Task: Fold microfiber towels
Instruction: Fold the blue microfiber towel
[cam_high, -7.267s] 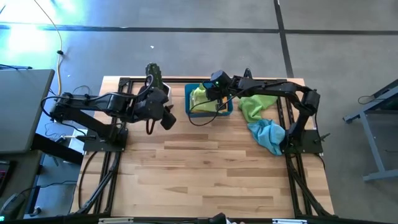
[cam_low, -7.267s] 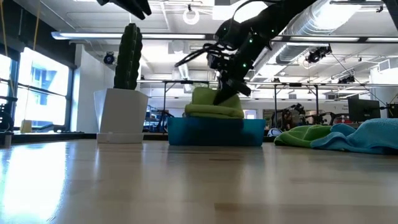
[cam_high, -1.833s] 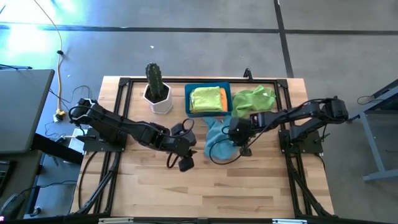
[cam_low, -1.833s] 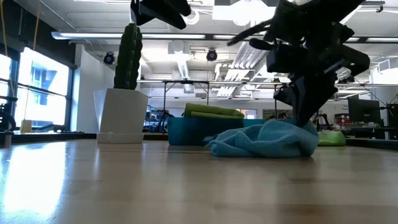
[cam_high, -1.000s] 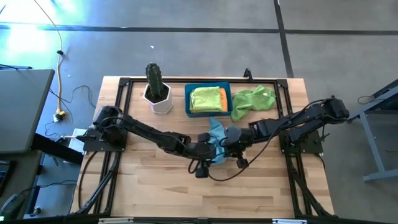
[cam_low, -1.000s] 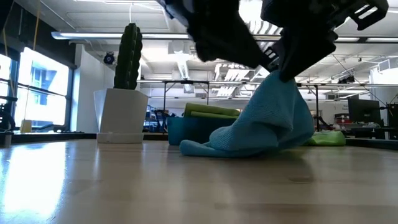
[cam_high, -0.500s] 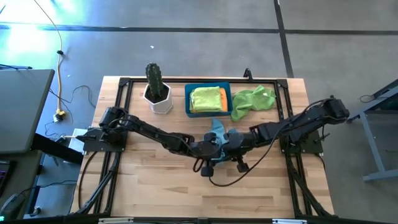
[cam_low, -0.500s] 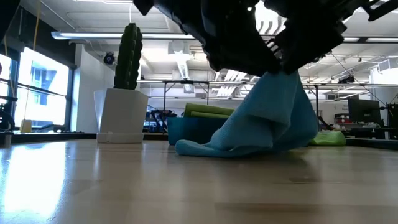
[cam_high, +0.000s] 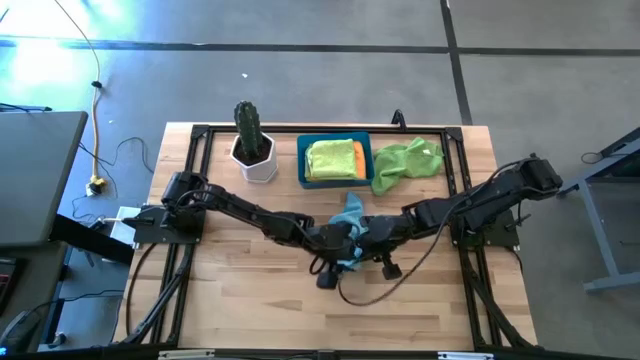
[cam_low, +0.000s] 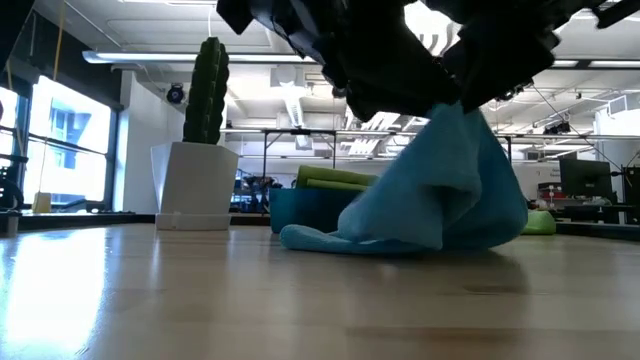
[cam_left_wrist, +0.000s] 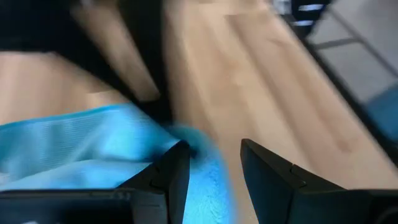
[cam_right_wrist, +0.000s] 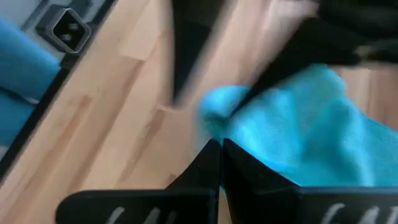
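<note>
Light blue microfiber towel (cam_low: 440, 195) hung from my right jaws (cam_right_wrist: 219, 149), clamped shut on it; my left jaws (cam_left_wrist: 208, 163) stood apart beside it. Next, I judged, left should pinch a corner to spread it on the wooden table (cam_high: 250, 290).

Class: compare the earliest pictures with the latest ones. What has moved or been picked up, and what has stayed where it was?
The light blue towel has moved from the right edge to the table's middle, pinched in the shut right gripper. The left gripper swung in from beside the cactus, open at the cloth. The blue bin and green towel stayed.
</note>
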